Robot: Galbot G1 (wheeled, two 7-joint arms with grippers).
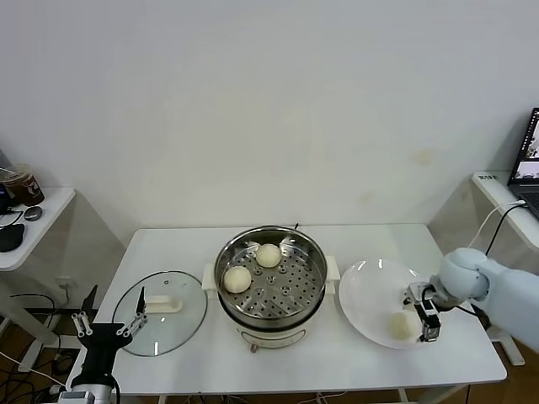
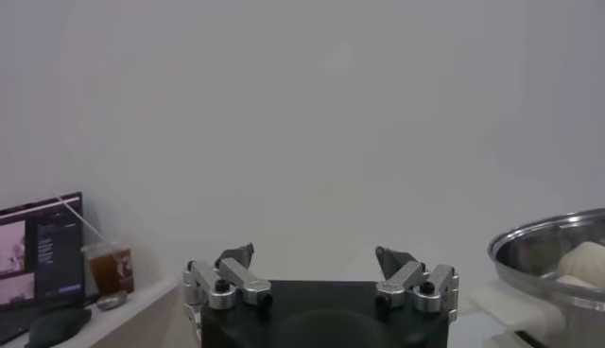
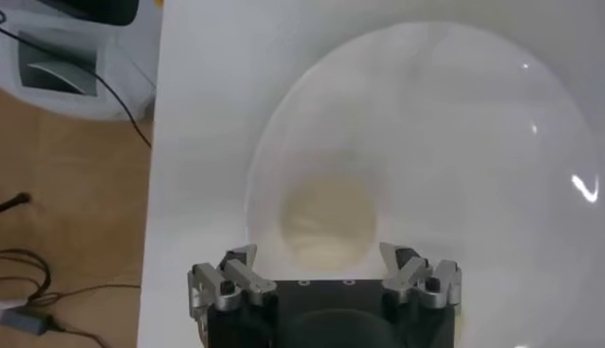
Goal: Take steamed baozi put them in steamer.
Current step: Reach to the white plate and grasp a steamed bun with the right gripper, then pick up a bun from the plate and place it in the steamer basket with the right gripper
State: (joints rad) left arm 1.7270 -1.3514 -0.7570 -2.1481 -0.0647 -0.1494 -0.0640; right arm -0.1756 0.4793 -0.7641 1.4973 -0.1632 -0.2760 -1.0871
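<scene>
The steel steamer stands mid-table with two cream-white baozi on its perforated tray, one at the back and one toward the left. A third baozi lies at the near side of the white plate. My right gripper is down at that bun's right side. In the right wrist view its jaws stand open, one on either side of the baozi, not touching it. My left gripper hangs open and empty off the table's front left corner; its wrist view catches the steamer's rim.
A round glass lid with a white handle lies left of the steamer. A side table with a cup and a mouse stands far left. A shelf with a laptop and a cable stands far right. The plate sits on the right part of the table.
</scene>
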